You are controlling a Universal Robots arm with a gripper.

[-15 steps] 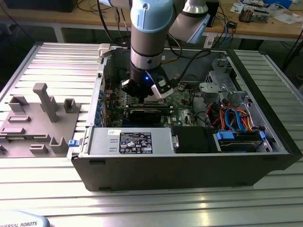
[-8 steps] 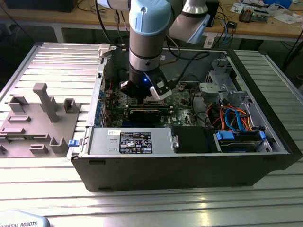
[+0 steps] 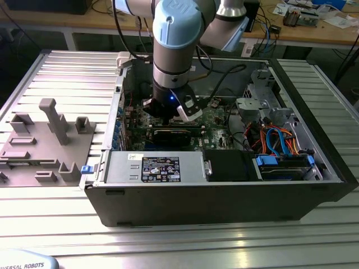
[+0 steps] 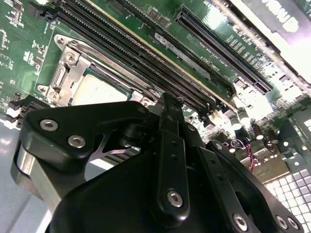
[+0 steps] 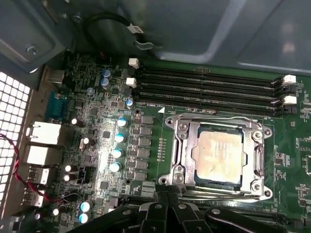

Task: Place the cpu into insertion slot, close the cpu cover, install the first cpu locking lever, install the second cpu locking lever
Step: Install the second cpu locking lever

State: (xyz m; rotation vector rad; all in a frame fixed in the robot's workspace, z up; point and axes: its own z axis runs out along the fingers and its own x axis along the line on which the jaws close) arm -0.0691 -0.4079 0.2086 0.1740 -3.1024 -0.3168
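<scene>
Silvery-grey square cpu (image 5: pixel 217 159) is seated under thin silvery frame cover (image 5: pixel 187 145), apparently closed; black gripper (image 5: pixel 167 196) fingers are seen pressed together, empty; some writing is legible.

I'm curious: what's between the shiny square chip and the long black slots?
In the first wrist view, the cpu cover frame's edge lies between the cpu and the memory slots.

Exterior view: even overhead room light, moderate sharpness; the computer case (image 3: pixel 224 185) interior is shadowed beneath the arm. Second wrist view: strong glare burns out the edge past the motherboard (image 4: pixel 146 43), and the close gripper (image 4: pixel 167 121) is soft. First wrist view: bright patch on the capacitors (image 5: pixel 118 145); focus acceptable.
</scene>
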